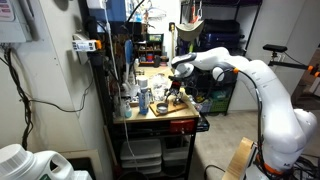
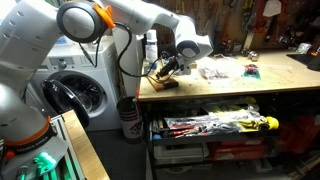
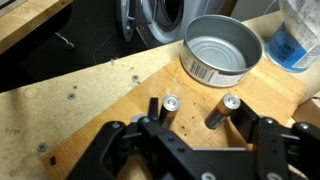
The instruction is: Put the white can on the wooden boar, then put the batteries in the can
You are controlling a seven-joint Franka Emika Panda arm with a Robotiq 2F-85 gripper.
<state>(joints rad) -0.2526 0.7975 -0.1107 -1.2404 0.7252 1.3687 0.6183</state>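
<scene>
Wrist view: I look down past my claw at the wooden board. The white can stands on the board, right way up, with its open top facing me. It is empty. I can see the shiny ridged bottom inside it. A label with black stripes is on its side.

Two batteries stand up on the board, near the can but not touching it. None of them are in the can. They stand apart from each other, and both are in the space between my fingers.

My claw is apart, with a wide gap. I cannot tell if my fingers touch the batteries.

A clear bottle with blue on it stands just beside the can, at the edge of the picture. I cannot tell what is in it. A washing machine shows past the table edge.

In both exterior views my arm reaches over the table and my claw hangs low above the board. In an exterior view, a drawer under the table top holds tools, some with yellow on them. The can and the batteries are too small to see well there.
</scene>
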